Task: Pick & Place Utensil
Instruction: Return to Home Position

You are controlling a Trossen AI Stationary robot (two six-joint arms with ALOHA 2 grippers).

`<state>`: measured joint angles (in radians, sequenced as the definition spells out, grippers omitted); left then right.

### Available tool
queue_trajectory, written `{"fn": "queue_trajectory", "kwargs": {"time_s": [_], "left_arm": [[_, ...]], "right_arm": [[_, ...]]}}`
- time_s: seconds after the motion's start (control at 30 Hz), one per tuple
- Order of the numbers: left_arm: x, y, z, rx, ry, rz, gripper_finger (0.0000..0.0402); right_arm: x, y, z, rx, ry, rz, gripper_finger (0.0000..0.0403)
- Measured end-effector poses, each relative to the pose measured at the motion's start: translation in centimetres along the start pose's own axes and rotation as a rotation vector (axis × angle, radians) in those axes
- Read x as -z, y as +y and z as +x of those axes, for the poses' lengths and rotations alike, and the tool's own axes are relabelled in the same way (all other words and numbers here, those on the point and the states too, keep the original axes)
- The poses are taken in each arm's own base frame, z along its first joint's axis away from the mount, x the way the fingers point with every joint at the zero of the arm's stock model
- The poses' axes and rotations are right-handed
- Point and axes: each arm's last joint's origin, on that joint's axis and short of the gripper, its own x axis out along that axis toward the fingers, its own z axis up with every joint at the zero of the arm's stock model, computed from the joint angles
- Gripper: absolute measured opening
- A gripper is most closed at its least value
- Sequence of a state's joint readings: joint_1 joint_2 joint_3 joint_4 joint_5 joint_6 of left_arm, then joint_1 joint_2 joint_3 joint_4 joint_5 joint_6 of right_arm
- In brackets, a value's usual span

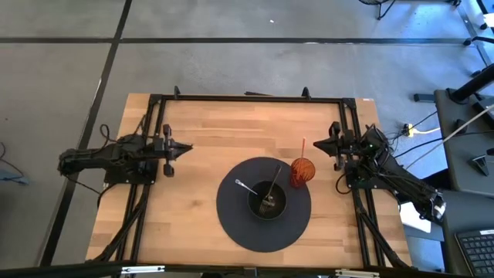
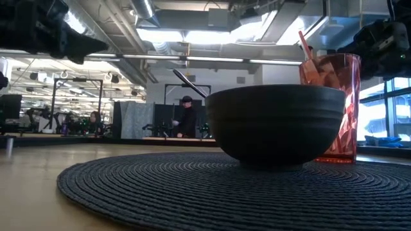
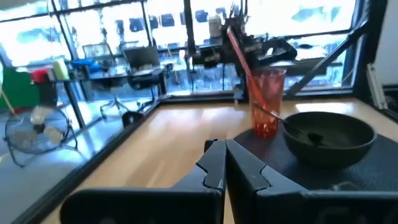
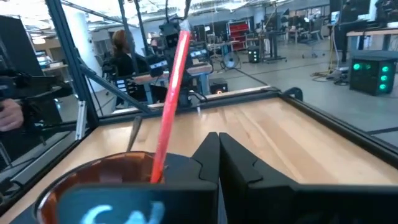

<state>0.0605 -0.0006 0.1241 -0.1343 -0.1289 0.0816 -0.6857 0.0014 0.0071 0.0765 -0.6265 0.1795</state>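
At table centre, black bowl (image 1: 266, 202) on round placemat (image 1: 231, 224) holds spoon (image 1: 245, 186) and fork (image 1: 274, 181). Left end effector (image 1: 179, 148) and right end effector (image 1: 318, 144), at opposite table sides: both pinched closed, empty. Risk: right arm's swing clipping nearby red tumbler (image 1: 302, 171), tipping it.

Open workshop hall: concrete floor, exposed ceiling, daylight on one side.
Floor (image 1: 231, 62) is grey, crossed by dark seams. A wooden table (image 1: 201, 123) stands inside a black frame (image 1: 247, 98), with a keyboard (image 1: 475, 251) and loose cables (image 1: 421, 131) beside it. Overhead are bare ducts (image 2: 176, 48) and lit panels (image 2: 160, 33). The window (image 2: 379, 109) is bright. A person (image 2: 186, 119) in dark clothing stands among distant benches, and a second person (image 4: 121, 53) is near other workstations. A caged fan (image 3: 37, 127) stands on the floor. One cabinet (image 4: 367, 68) shows green lamps.
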Motion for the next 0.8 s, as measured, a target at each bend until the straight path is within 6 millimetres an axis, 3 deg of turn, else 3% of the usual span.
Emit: {"fn": "queue_trajectory", "kwargs": {"time_s": [0.3,0.8], "left_arm": [[2.2,0.1,0.7,0.08,0.009,-0.039,0.0001],[2.4,0.1,1.0,0.096,-0.05,-0.014,0.0001]], "right_arm": [[0.1,0.8,0.4,-0.055,0.006,0.002,0.0001],[0.3,1.8,0.8,-0.094,0.006,-0.065,0.0]]}}
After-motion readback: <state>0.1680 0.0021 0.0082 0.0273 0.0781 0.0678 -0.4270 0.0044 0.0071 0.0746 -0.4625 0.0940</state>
